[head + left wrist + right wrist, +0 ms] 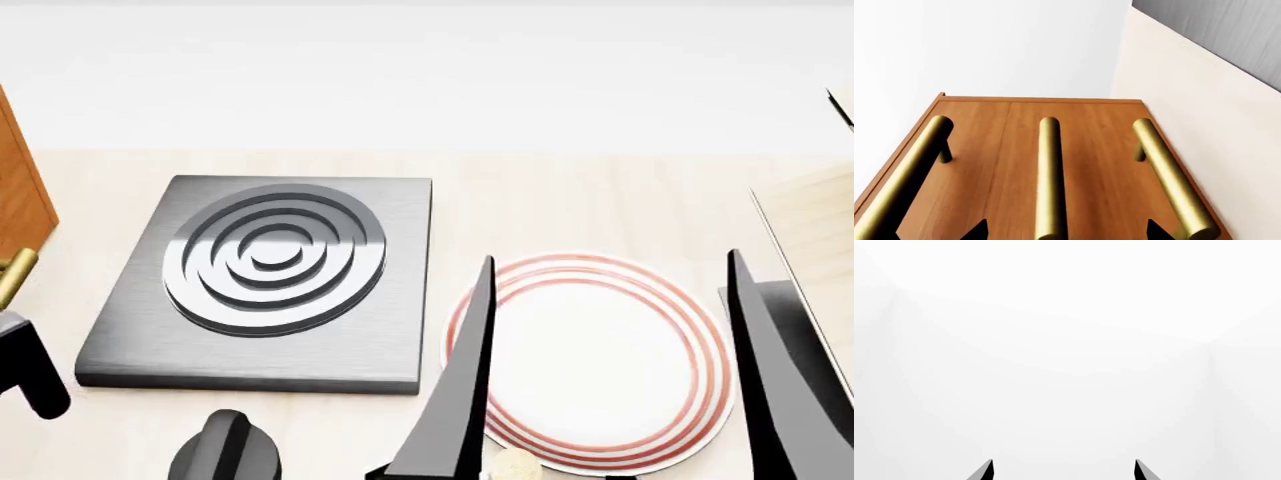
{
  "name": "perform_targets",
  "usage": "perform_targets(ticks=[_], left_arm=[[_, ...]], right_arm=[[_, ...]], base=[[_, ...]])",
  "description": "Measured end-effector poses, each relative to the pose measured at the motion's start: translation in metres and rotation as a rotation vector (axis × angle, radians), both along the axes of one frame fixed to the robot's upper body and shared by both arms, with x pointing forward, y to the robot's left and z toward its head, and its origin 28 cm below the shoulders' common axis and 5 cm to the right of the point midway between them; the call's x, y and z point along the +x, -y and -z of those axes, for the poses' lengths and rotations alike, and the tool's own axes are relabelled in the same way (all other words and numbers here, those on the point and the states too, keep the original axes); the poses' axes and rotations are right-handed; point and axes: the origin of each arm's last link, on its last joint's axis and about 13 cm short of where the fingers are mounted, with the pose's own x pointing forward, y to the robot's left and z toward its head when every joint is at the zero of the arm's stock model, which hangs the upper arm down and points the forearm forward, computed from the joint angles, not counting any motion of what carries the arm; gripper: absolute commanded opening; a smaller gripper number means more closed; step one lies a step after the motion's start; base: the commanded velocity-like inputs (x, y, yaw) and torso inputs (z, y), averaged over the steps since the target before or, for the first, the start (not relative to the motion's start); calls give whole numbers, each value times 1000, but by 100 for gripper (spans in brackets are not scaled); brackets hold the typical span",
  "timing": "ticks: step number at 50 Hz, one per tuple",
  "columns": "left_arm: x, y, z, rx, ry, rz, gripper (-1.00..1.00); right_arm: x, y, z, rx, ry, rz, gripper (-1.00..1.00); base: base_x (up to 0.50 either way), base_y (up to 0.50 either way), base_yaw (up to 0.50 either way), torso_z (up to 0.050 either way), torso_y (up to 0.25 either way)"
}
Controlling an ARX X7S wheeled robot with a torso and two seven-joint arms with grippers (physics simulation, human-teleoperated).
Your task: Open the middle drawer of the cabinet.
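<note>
In the left wrist view the orange-brown cabinet (987, 150) fills the lower left and middle of the frame, showing three brass bar handles side by side. The middle drawer (1087, 165) has its handle (1049, 175) running between my left gripper's (1067, 231) two dark fingertips (977, 230), which stand wide apart on either side of the bar without touching it. The drawer fronts look flush. In the head view only the cabinet's edge (20, 190) and a bit of brass handle (14, 275) show at far left. My right gripper (611, 262) is open and empty over the plate; it also shows in the right wrist view (1063, 469).
A grey stove plate (267, 280) with concentric rings lies on the pale counter, with a dark knob (227, 450) in front of it. A white plate with red rings (594, 355) lies to its right. A pale light-wood box (821, 230) stands at far right.
</note>
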Motion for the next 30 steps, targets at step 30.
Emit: perform_targets(ticks=[30], left_arm=[[7,-3,-3,6,27,-22,100]], right_arm=[[0,0,0,-2,-5,-4,100]], base=[[0,0,0,0,0]])
